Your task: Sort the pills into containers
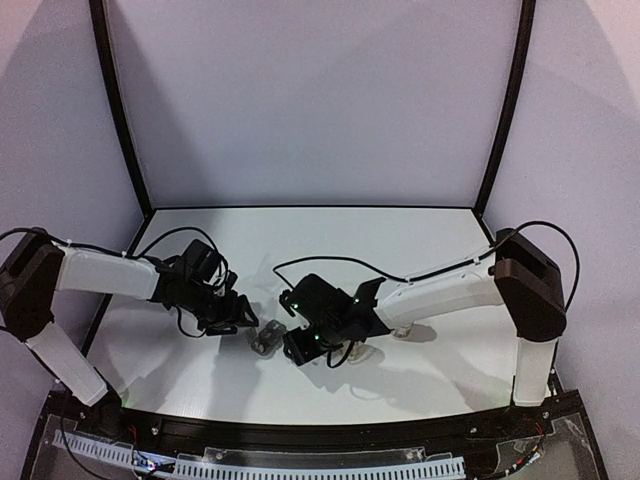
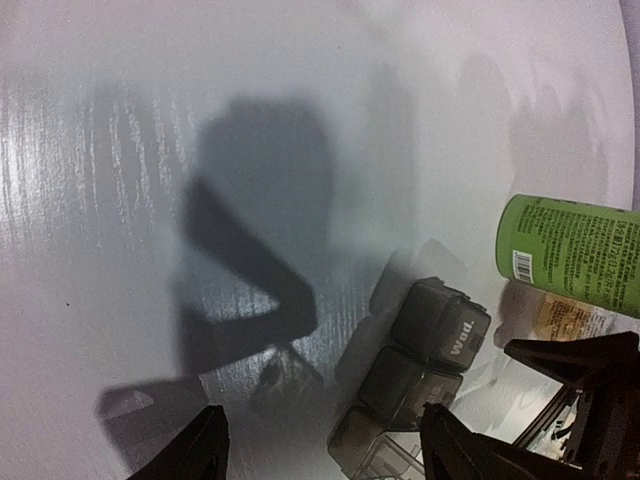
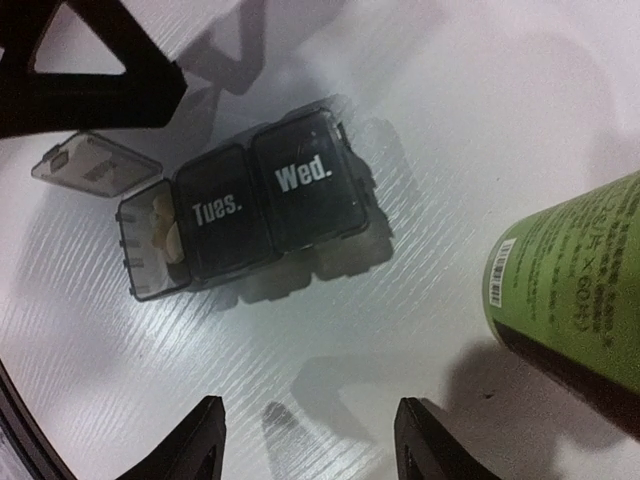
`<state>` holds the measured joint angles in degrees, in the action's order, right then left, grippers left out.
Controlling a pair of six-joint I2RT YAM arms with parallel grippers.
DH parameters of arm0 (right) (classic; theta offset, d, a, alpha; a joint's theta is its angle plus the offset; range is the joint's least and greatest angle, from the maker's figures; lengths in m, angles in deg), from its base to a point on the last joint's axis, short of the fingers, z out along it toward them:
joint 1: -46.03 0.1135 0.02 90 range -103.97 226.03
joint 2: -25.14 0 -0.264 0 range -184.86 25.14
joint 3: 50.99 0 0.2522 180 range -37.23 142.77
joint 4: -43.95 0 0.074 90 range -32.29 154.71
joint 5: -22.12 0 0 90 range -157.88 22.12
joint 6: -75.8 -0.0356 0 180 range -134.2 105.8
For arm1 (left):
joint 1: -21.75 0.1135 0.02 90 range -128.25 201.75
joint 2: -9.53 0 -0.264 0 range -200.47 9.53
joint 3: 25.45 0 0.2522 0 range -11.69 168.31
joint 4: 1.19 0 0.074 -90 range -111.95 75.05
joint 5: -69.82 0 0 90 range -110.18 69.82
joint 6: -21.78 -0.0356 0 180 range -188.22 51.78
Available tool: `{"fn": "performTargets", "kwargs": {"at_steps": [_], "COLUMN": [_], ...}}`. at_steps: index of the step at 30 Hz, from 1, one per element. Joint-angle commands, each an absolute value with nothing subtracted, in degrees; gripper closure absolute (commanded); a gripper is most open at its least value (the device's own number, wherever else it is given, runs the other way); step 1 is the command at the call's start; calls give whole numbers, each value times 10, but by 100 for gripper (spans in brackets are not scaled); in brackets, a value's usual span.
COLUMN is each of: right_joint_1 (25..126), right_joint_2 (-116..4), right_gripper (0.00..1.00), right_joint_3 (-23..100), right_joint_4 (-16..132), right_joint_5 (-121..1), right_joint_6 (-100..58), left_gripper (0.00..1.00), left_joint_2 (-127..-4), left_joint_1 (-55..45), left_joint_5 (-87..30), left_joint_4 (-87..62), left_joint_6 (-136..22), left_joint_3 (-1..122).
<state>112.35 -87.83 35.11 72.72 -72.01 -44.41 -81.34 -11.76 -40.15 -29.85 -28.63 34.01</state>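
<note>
Top view: the pill box (image 1: 268, 338) is tiny and half hidden between the two arms, and its labels are unreadable there. In the left wrist view its near end is cut off by the bottom edge, and only "Wed." reads. The right wrist view shows the whole box as a grey row of three compartments. "Tues." in the middle and "Wed." at one end are shut. The other end compartment is open, with its clear lid (image 3: 90, 165) flipped out flat on the desk (image 1: 400, 240). The lid's print is too blurred to read. Pale pills (image 3: 165, 232) lie in the open compartment, but I cannot tell how many.

The green bottle (image 3: 570, 290) is cut off at the right edge of both wrist views. Its top is out of sight, and I cannot tell whether it stands or lies. It is near the "Wed." end and not touching the box.

The box lies flat, lids up, left of the middle between the desk's side edges and nearer the front edge than the back. Its long axis is slanted to the front edge. The open end points toward the left fingers (image 1: 243, 322) and the "Wed." end points away from them.

The left fingers are spread apart, holding nothing, with the box's open end just beside them. The right fingers (image 1: 298, 350) are also spread apart, with only bare desk between them and the box near.
</note>
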Motion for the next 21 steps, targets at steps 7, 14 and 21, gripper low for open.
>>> {"fn": "performTargets", "kwargs": {"at_steps": [7, 14, 21], "right_joint_1": [1105, 1103, 1095], "right_joint_2": [-918, -944, -960], "right_gripper": [44, 44, 45], "right_joint_3": [379, 408, 426], "right_joint_4": [697, 698, 701], "right_joint_5": [-691, -696, -702], "right_joint_6": [-453, -459, -463], "left_gripper": [36, 35, 40], "left_joint_2": [-772, -661, -684], "left_joint_1": [-114, -114, -114], "left_joint_5": [-386, -222, -239], "left_joint_4": [-302, -381, -386], "left_joint_6": [-274, -246, -262], "left_joint_3": [324, 320, 301]}}
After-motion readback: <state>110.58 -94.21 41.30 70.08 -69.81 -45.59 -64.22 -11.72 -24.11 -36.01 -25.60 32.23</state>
